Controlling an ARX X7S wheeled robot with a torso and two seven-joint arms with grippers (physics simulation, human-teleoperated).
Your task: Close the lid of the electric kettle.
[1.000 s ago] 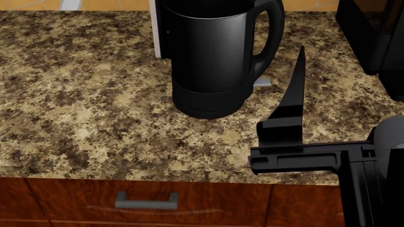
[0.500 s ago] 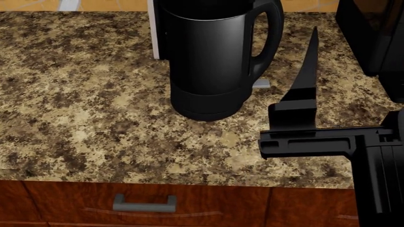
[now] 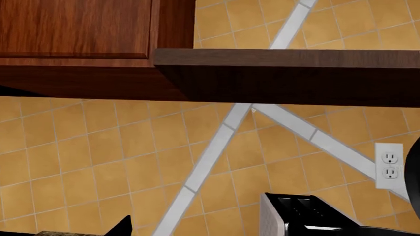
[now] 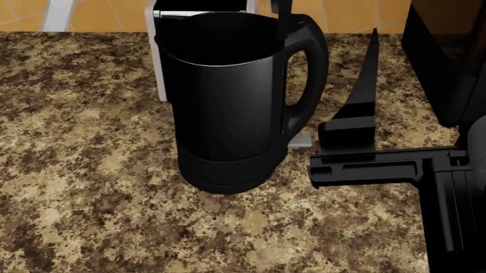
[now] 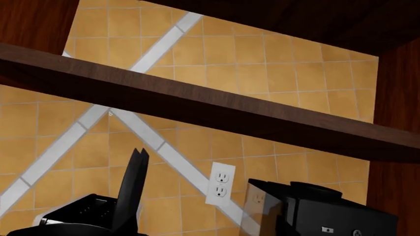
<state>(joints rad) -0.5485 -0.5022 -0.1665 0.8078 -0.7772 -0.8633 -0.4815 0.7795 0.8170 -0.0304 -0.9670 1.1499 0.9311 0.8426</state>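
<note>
The electric kettle [image 4: 227,102] stands on the granite counter, its loop handle to the right. Its lid [image 4: 284,12] stands upright above the handle top, leaving the mouth open. In the right wrist view the lid [image 5: 133,191] shows as a raised black flap. My right gripper [image 4: 363,122] hovers just right of the handle. One finger [image 4: 370,68] points away from me, and no fingers meet in its wrist view. My left gripper is outside the head view. Only one black fingertip [image 3: 122,227] shows at the edge of its wrist view, with bare wall where the jaws would meet.
A silver toaster [image 4: 199,7] stands right behind the kettle. A boxy black appliance [image 4: 444,51] stands at the right, close to my right arm. A wall outlet [image 5: 221,183] and a dark wooden shelf [image 5: 196,110] are above the counter.
The head view has shifted closer, so the kettle looks larger and its open lid and the toaster now show. My right gripper has risen and stays just right of the handle.
</note>
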